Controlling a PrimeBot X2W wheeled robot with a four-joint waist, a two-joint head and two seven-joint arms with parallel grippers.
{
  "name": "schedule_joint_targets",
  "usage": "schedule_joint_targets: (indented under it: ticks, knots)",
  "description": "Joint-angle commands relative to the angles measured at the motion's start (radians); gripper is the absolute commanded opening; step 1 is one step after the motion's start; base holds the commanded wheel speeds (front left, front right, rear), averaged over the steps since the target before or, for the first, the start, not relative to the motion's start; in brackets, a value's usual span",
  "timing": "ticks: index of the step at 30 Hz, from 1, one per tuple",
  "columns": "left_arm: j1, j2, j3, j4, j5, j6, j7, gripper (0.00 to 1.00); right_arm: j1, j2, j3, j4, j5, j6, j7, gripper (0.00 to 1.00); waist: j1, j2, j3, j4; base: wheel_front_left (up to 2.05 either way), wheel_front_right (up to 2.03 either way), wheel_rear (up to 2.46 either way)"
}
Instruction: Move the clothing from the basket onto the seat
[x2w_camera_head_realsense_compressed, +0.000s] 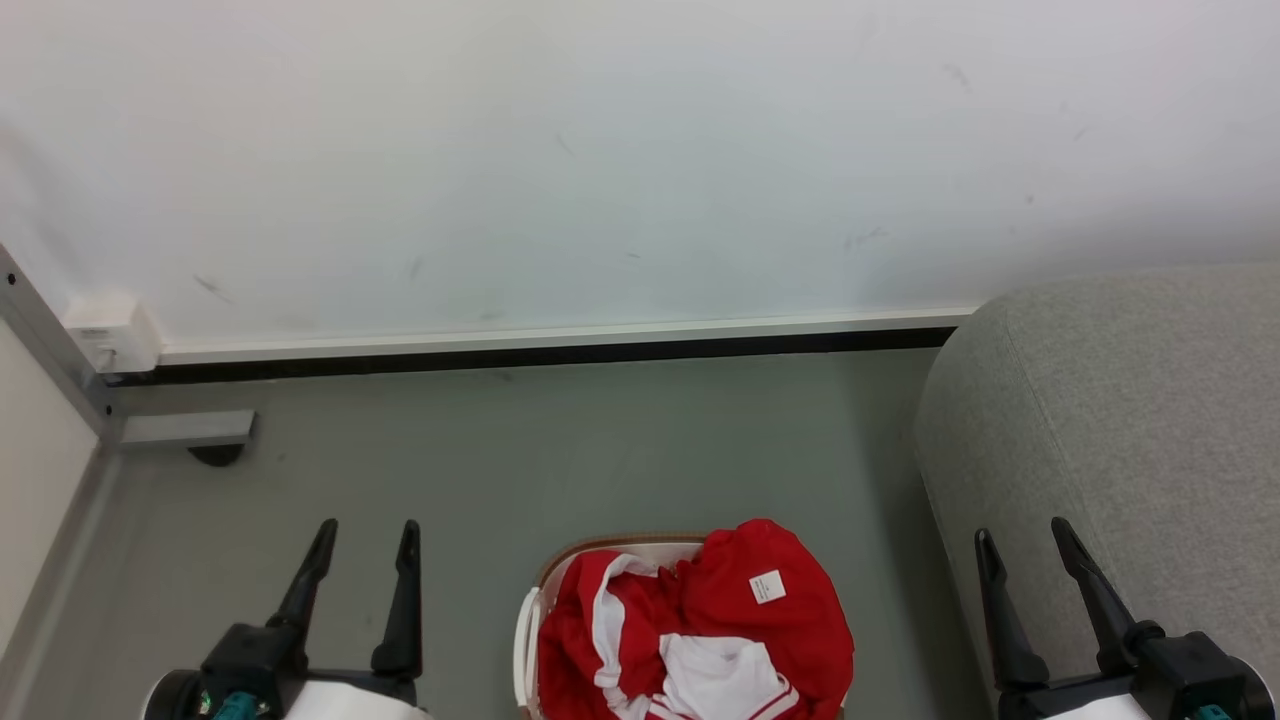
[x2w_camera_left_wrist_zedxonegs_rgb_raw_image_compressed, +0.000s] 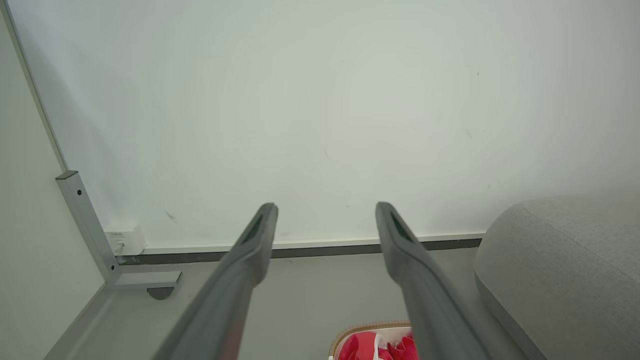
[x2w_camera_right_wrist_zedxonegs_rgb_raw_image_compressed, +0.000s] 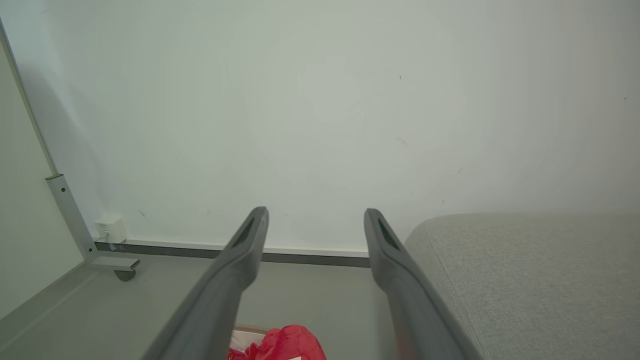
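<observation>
Red clothing (x2w_camera_head_realsense_compressed: 700, 625) with white panels and a small white square label is heaped in the white basket (x2w_camera_head_realsense_compressed: 527, 625) with a brown rim, at the bottom middle of the head view. The grey seat (x2w_camera_head_realsense_compressed: 1120, 430) rises at the right. My left gripper (x2w_camera_head_realsense_compressed: 367, 535) hangs open left of the basket, nothing between its fingers. My right gripper (x2w_camera_head_realsense_compressed: 1025, 535) hangs open right of the basket, in front of the seat's side. The left wrist view catches the clothing (x2w_camera_left_wrist_zedxonegs_rgb_raw_image_compressed: 370, 347) and seat (x2w_camera_left_wrist_zedxonegs_rgb_raw_image_compressed: 565, 270) past the open left gripper (x2w_camera_left_wrist_zedxonegs_rgb_raw_image_compressed: 326, 210). The right wrist view has the clothing (x2w_camera_right_wrist_zedxonegs_rgb_raw_image_compressed: 287, 342), seat (x2w_camera_right_wrist_zedxonegs_rgb_raw_image_compressed: 525, 280) and open right gripper (x2w_camera_right_wrist_zedxonegs_rgb_raw_image_compressed: 316, 212).
A white wall (x2w_camera_head_realsense_compressed: 600, 150) with a baseboard closes the space behind the basket. A metal frame post (x2w_camera_head_realsense_compressed: 50, 330) with a foot and caster (x2w_camera_head_realsense_compressed: 215, 440) and a white wall box (x2w_camera_head_realsense_compressed: 112, 330) stand at the left. Grey floor (x2w_camera_head_realsense_compressed: 600, 450) lies between basket and wall.
</observation>
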Motion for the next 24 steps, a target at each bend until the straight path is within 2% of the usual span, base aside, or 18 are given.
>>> schedule_joint_targets:
  ticks: [1, 6, 18, 24]
  knots:
    - [-0.014, 0.001, 0.007, -0.006, -0.010, -0.004, -0.001, 1.00, -0.008, -0.005, -0.004, -0.005, 0.012, -0.002, 0.000, 1.00, 0.0000, 0.0000, 0.015, -0.016, 0.00, 0.00, 0.00]
    - [-0.038, -0.001, 0.004, 0.000, -0.019, -0.022, -0.001, 1.00, -0.021, -0.005, -0.008, -0.012, 0.007, -0.002, 0.000, 1.00, 0.0000, 0.0000, 0.054, -0.045, 0.00, 0.00, 0.00]
    - [-0.183, 0.020, -0.019, 0.083, 0.015, -0.060, -0.001, 1.00, -0.111, -0.005, -0.026, -0.070, 0.022, -0.002, 0.001, 1.00, 0.0000, 0.0000, 0.260, -0.122, 0.00, 0.00, 0.00]
    - [-0.298, 0.067, -0.058, 0.173, 0.040, -0.072, -0.001, 1.00, -0.160, -0.005, -0.017, -0.104, 0.049, -0.002, 0.001, 1.00, 0.0000, 0.0000, 0.388, -0.165, 0.00, 0.00, 0.00]
